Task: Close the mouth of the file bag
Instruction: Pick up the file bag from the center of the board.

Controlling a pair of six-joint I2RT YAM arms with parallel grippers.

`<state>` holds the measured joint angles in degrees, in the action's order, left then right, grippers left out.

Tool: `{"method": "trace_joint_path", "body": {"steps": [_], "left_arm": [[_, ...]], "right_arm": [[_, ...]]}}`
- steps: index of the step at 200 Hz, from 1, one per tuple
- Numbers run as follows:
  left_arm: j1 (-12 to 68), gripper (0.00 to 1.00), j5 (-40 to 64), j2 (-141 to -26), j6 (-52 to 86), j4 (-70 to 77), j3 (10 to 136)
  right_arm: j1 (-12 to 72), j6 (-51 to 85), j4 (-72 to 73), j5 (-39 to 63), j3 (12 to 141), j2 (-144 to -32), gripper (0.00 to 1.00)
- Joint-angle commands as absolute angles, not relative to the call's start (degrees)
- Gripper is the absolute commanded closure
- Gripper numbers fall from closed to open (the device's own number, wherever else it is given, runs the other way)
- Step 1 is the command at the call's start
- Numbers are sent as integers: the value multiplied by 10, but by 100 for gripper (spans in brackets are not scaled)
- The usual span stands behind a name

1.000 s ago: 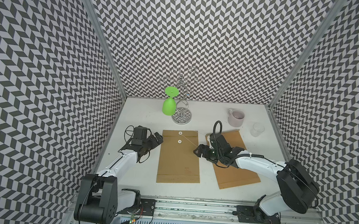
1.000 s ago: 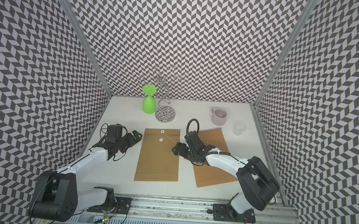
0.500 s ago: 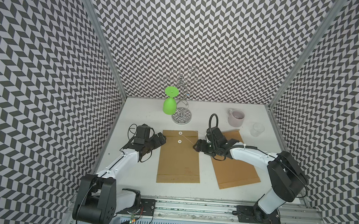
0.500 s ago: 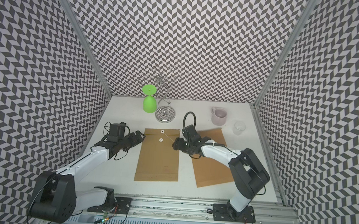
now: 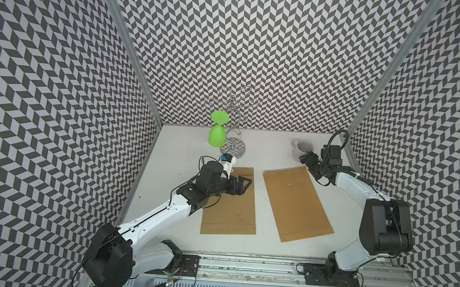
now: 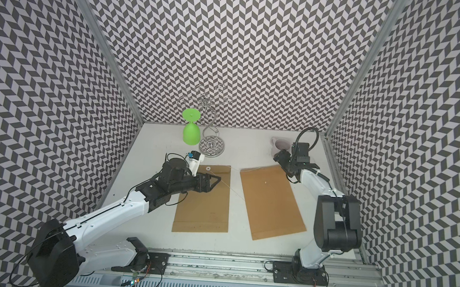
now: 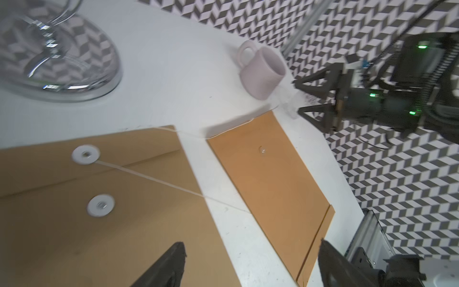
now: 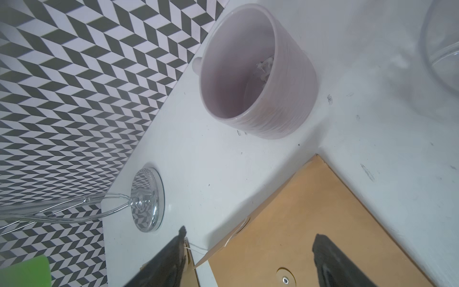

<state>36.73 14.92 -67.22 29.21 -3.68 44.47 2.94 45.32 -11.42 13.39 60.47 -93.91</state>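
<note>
White bench [image 5: 272, 152], scuffed; black-and-white chevron walls [image 5: 257, 54] on three sides. File bag [image 5: 235, 211] flat mid-bench, string [image 7: 149, 177] unwound; second bag [image 5: 296, 204] beside it. Left end effector [image 5: 245, 182] above file bag's top, jaws apart, empty. Right end effector [image 5: 304, 157] beside mug [image 5: 301, 150], apart, empty.

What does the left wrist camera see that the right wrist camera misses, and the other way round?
Only the left wrist view shows the two white discs on the left envelope, and the right gripper, open. Only the right wrist view shows a bit of the green goblet. Both show the pink mug, the chrome stand base and the right envelope.
</note>
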Motion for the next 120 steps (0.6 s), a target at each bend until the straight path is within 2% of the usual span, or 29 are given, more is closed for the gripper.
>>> {"method": "trace_joint_path", "body": {"steps": [1, 46, 90, 120], "left_arm": [[388, 15, 131, -675, 244, 9, 468], [396, 16, 131, -676, 248, 19, 468], [396, 16, 127, -671, 248, 26, 464], [396, 16, 118, -664, 249, 27, 461]], "right_arm": [[28, 512, -54, 177, 606, -968, 21], [28, 586, 13, 193, 554, -979, 26], [28, 606, 32, 197, 559, -1006, 28], [28, 632, 52, 206, 543, -1015, 33]]}}
